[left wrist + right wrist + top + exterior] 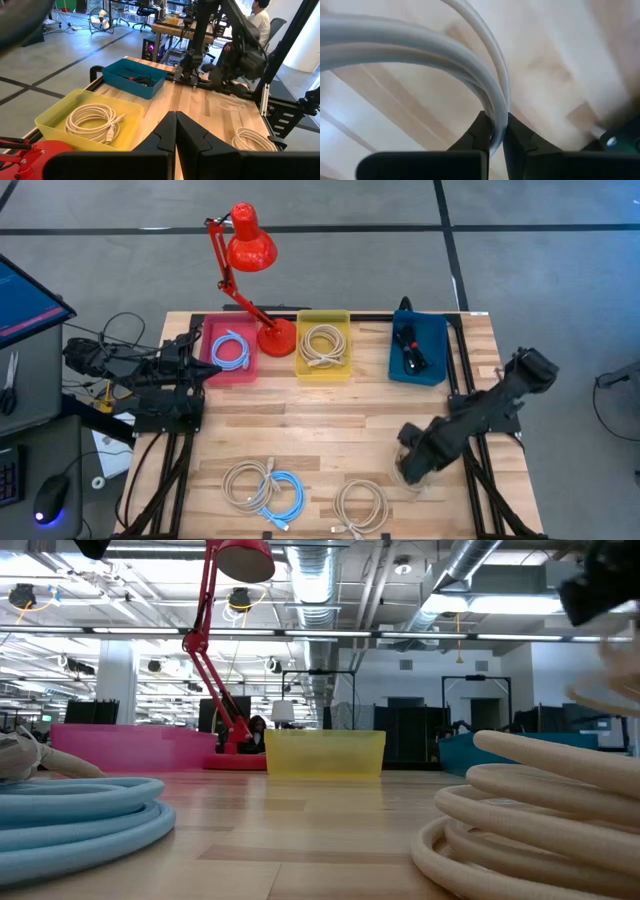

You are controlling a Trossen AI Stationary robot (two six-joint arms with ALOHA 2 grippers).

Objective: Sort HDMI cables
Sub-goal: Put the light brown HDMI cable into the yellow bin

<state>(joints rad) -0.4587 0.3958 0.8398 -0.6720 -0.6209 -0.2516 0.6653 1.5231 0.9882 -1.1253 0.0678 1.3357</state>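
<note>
My right gripper (408, 468) is near the table's right near corner, shut on a beige coiled HDMI cable (420, 45). My left gripper (175, 131) is shut and holds nothing, waiting by the pink bin (232, 370) at the far left. That bin holds a light blue coil (232, 350). The yellow bin (323, 370) holds a beige coil (323, 344), and the blue bin (432, 345) holds black cables (412, 352). Near the table's near edge lie a beige coil (243, 479), a light blue coil (287, 498) and another beige coil (362, 506). My right gripper pinches several strands of the beige coil (496, 120) between its two fingers (479, 131), which lie across the strands. The fingers come from above, pointing almost straight down. The loop (608, 680) hangs below the gripper; I cannot tell whether its lower part rests on the table.
A red desk lamp (250, 242) stands on its base (277, 337) between the pink and yellow bins, its arm reaching over the far edge. The table's middle (320, 415) is bare wood. A person (259, 20) sits beyond the table's right side.
</note>
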